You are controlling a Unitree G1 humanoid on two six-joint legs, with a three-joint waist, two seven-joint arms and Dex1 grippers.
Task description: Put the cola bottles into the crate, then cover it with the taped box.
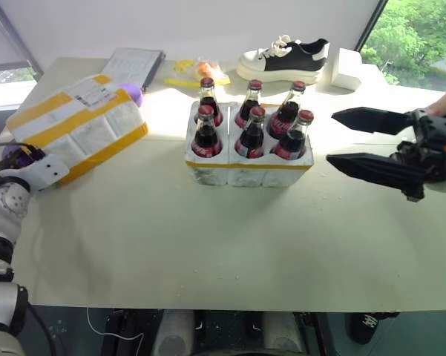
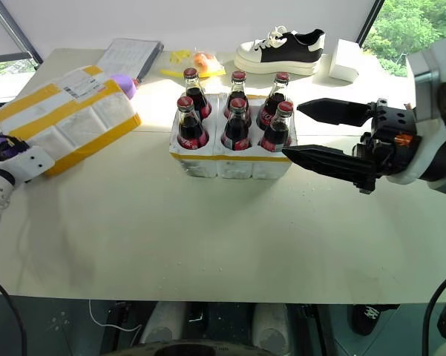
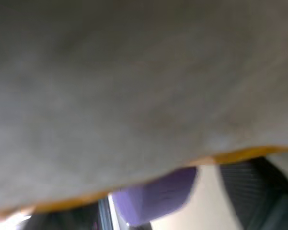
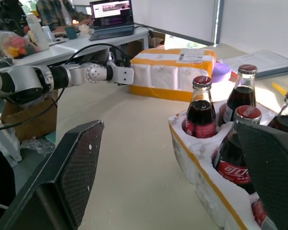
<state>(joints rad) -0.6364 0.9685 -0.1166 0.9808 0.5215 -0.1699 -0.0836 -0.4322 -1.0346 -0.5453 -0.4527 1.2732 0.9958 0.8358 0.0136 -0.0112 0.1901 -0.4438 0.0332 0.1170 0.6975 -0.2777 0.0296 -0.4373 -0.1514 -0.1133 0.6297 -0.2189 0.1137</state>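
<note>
Tabletop: left end effector (image 1: 22,157) at taped box's (image 1: 78,126) near end.

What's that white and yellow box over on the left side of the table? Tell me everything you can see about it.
The taped box looks like white foam, wrapped in wide yellow tape bands, with a white shipping label on top. It sits tilted at the table's left side, apart from the crate. Something purple shows at its far end and beneath it. The left gripper is at its near end; whether it has gripped the box cannot be told.
</note>
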